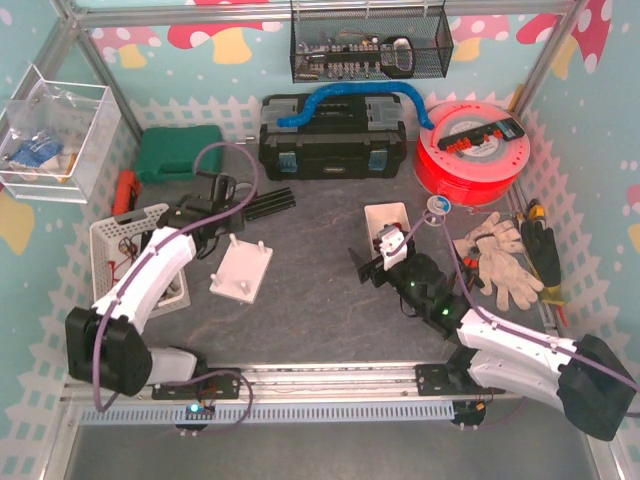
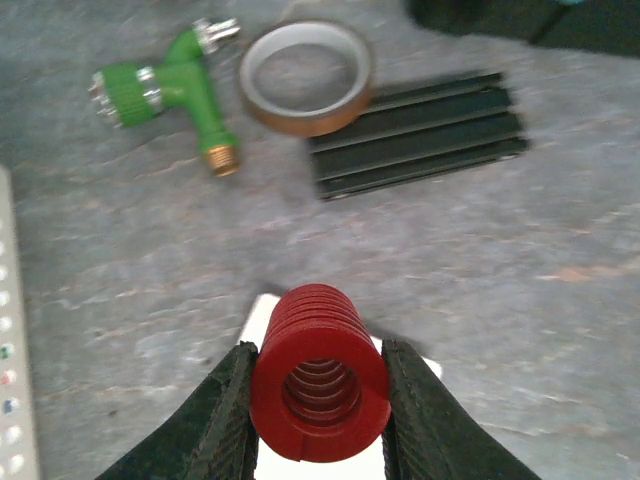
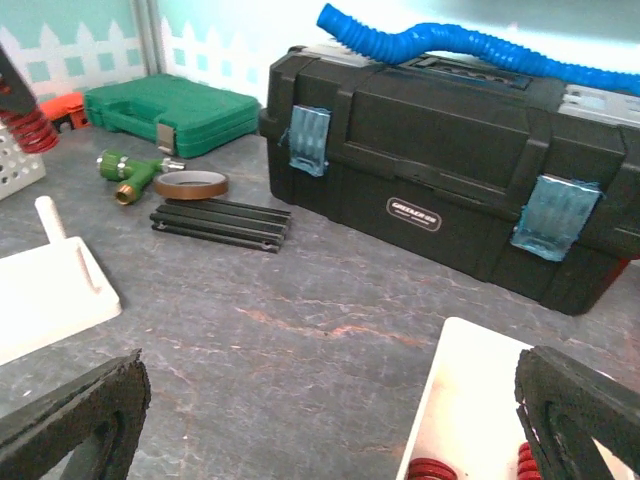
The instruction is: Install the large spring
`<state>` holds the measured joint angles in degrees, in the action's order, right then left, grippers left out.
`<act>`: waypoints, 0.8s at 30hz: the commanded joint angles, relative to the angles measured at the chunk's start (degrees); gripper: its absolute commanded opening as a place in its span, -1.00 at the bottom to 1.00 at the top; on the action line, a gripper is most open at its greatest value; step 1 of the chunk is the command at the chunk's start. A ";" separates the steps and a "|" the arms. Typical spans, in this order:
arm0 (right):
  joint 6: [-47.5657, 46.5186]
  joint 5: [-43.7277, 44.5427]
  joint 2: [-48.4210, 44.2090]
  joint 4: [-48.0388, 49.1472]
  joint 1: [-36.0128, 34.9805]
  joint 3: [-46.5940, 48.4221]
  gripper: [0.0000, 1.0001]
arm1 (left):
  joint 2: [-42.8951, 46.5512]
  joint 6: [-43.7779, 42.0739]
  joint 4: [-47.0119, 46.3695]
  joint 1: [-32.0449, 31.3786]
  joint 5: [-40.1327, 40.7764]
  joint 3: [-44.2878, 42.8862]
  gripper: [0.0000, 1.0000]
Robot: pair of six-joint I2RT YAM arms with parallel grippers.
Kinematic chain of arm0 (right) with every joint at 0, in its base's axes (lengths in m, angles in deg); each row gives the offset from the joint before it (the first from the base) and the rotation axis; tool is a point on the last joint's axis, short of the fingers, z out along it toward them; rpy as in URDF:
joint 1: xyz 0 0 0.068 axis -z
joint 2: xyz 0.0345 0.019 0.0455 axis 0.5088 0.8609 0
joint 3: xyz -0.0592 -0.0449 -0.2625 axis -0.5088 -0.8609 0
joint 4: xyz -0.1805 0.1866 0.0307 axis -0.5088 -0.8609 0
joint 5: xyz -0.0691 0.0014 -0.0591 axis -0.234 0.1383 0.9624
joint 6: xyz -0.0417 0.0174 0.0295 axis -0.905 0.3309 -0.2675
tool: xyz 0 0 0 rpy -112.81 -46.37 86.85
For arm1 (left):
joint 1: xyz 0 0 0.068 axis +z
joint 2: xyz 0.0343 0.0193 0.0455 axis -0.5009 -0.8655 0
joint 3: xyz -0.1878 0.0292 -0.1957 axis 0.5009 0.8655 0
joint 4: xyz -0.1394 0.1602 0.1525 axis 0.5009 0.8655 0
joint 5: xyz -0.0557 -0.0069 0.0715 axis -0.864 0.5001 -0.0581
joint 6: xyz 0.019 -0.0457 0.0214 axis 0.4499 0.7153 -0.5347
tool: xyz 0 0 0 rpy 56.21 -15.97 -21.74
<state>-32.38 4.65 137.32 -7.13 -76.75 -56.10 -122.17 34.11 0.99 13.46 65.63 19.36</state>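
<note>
Grip: the left gripper [image 2: 320, 372] was clenched on the large red spring [image 2: 320, 385], with one black finger [image 2: 225, 425] against each flank. The open bore faced the wrist camera.

Position: the spring hung well above a corner of the white peg plate [image 1: 242, 270] and was not yet on any peg.

Handling (judged): the coils were thick and closely wound, so it was probably stiff and unlikely to crush under the clamp. It looked moderately weighty for its size. The rounded, smooth-painted sides could roll or slide between flat fingers. The best hold looked to be across the coils at mid-length, leaving the leading end free for a peg to enter.

Other arm: the right gripper [image 3: 330, 415] was released, fingers spread wide and holding nothing. It was over the white bin [image 3: 455, 390], where spare springs [image 3: 432, 468] showed at the frame's bottom edge.

Hidden or unclear:
- The left wrist view showed only slivers of the plate beside the spring, and no pegs.
- I could not tell which peg suited this spring.
- From overhead, the arm's wrist and cable hid the fingers and spring.
- The right wrist view caught two pegs [image 3: 48, 218] and a cut-off piece of red coil at its left edge.
</note>
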 commanded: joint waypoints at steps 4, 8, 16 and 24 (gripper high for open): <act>1.95 4.82 -1.61 1.39 -0.06 -0.58 0.97 | -5.35 -3.86 4.40 4.49 2.36 -3.75 -1.00; 2.09 4.80 -2.07 1.26 -0.06 -0.67 0.97 | -7.18 -4.06 4.40 5.25 1.48 -4.62 -1.00; 1.93 5.24 -2.74 0.93 -0.06 -0.68 0.97 | -9.88 -4.26 4.41 5.44 0.43 -5.17 -1.00; 1.91 5.39 -1.97 0.91 -0.06 -0.50 0.97 | -11.21 -4.80 4.07 5.44 -1.14 -4.02 -1.00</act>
<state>-31.02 9.05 135.35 -6.93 -76.75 -56.23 -132.84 30.70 5.43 18.49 65.43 16.14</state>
